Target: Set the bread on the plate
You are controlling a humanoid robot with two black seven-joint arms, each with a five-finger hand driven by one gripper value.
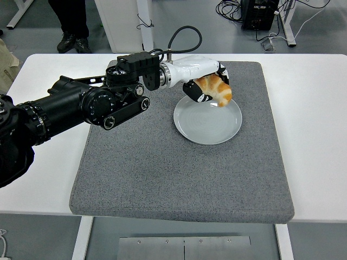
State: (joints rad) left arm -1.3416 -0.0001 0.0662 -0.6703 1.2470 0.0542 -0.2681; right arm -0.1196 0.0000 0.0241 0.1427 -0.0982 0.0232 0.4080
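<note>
My left hand (209, 89) is shut on a golden croissant (218, 89) and holds it just over the far rim of the round grey plate (208, 124). The croissant hangs down from the fingers, close to the plate surface; I cannot tell whether it touches. The plate lies on the grey mat (162, 162) a little right of its middle. The black left arm (81, 103) reaches in from the left edge, with a white forearm section near the hand. The right arm is out of view.
The grey mat covers the middle of the white table (314, 135). A person's legs (73, 21) stand beyond the table's far left. Cables and desk legs (260, 16) are on the floor at the top right.
</note>
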